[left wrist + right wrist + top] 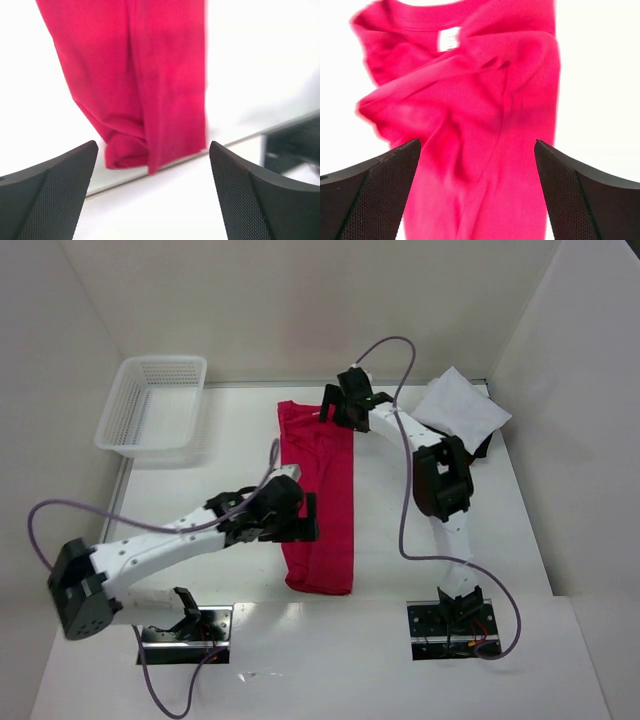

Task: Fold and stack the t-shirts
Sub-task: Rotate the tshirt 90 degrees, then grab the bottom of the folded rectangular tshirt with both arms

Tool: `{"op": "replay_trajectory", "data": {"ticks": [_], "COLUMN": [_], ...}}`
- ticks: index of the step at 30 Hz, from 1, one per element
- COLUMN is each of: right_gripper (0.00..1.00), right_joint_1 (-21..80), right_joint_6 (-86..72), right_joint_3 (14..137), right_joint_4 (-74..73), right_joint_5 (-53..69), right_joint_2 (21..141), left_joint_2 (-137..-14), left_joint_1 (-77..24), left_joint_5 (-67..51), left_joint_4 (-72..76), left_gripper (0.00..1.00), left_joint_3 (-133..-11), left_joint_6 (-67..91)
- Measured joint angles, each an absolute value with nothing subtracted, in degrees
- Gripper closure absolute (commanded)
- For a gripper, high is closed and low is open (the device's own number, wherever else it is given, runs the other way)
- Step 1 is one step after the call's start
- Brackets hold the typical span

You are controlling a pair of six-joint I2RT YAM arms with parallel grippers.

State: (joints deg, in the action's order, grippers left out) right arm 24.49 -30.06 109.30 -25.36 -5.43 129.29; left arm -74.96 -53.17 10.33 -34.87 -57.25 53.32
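Left gripper (308,517) and right gripper (335,408) are spread wide and empty over the red t-shirt (320,490).
The left is at the shirt's near left edge, the right at its collar end. The shirt lies folded lengthwise mid-table (230,440). The white t-shirt (460,408) sits far right, seemingly atop something dark.

I count three shirts: one red shirt (318,490) laid out long on the one tabletop (230,440), one white shirt (462,407) folded, and one dark shirt (487,445), only a sliver of it showing beneath the white. There is one mesh basket (152,405). Two arms stand here, the left arm (160,545) and the right arm (445,485), each with one tool: the left tool (306,518) and the right tool (335,405). There are two purple cables, one per arm.
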Motion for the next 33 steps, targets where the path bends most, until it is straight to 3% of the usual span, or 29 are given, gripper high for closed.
{"op": "replay_trajectory", "data": {"ticks": [2, 4, 9, 14, 26, 33], "right_gripper": [0.02, 0.11, 0.16, 0.3, 0.3, 0.33], "right_joint_1": [24.49, 24.49, 25.08, 28.8, 37.26, 37.12], "right_joint_6": [-30.39, -30.59, -32.12, -34.06, -40.77, -43.62], "right_joint_3": [105.73, 103.11, 92.86, 78.63, 57.54, 49.47], "right_joint_4": [-24.91, -23.03, -16.97, -14.66, -13.8, -11.27], "right_joint_5": [-4.82, -3.81, -2.22, -1.63, -0.95, -0.54], "right_joint_2": [122.85, 116.81, 105.16, 103.59, 99.79, 87.64], "left_joint_2": [-68.05, -63.51, -62.52, -62.7, -74.74, -78.7], "left_joint_1": [-53.12, -53.39, -56.31, -56.47, -56.8, -56.8], "left_joint_5": [10.09, 9.26, 7.75, 7.4, 9.63, 11.25], "left_joint_4": [-33.74, -33.71, -34.28, -33.95, -28.64, -27.77], "left_gripper": [0.0, 0.0, 0.13, 0.31, 0.36, 0.52], "left_joint_3": [-53.87, -50.17, -44.07, -40.4, -39.88, -39.9], "left_joint_6": [55.88, 57.63, 61.17, 62.61, 63.11, 63.0]}}
